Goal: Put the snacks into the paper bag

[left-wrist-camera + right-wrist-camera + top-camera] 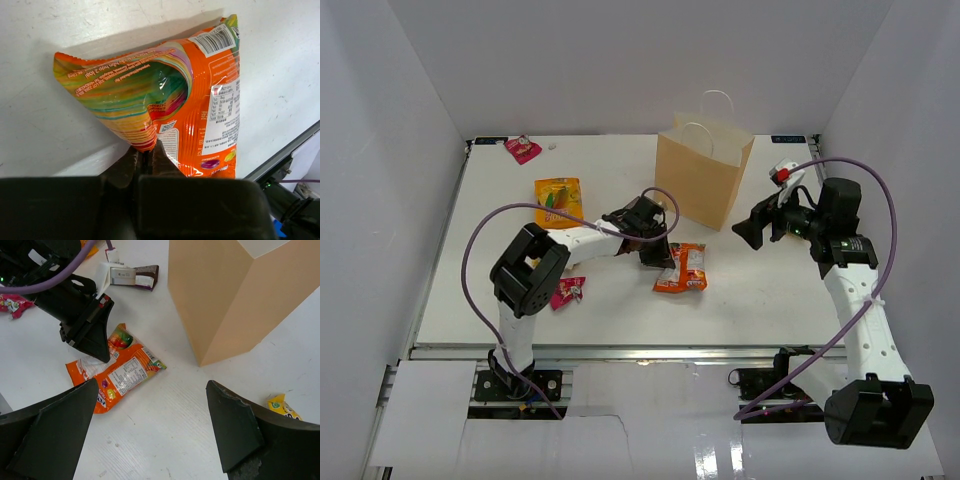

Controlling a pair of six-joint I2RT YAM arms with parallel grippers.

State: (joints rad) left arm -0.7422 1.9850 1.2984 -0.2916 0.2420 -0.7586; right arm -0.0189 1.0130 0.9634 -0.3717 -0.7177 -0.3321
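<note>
Snacks lie loose on the table (750,300), and you've got hold of one. L gripper (146,150) is pinching the near edge of the orange rainbow-print packet (200,110), fingers pressed tight w/ the foil between them. That packet rests on the table just in front of the paper bag (705,170), off its front-left corner and not touching it.

Bag stands upright at back-centre, mouth open, white loop handles up.

R gripper (152,385) has its jaws spread wide w/ nothing between them. It hovers to the right of the bag, pointing across toward the held packet.

Other snacks:
- Big orange pouch (558,200) is left of the bag, well apart from it.
- Magenta packet (523,149) sits at the far-left back edge.
- 2nd magenta packet (567,291) is beside your L arm's elbow.
- Dark brown bar (135,276) is just behind the L gripper.
- Yellow packet (282,406) is near the bag's right side.
</note>
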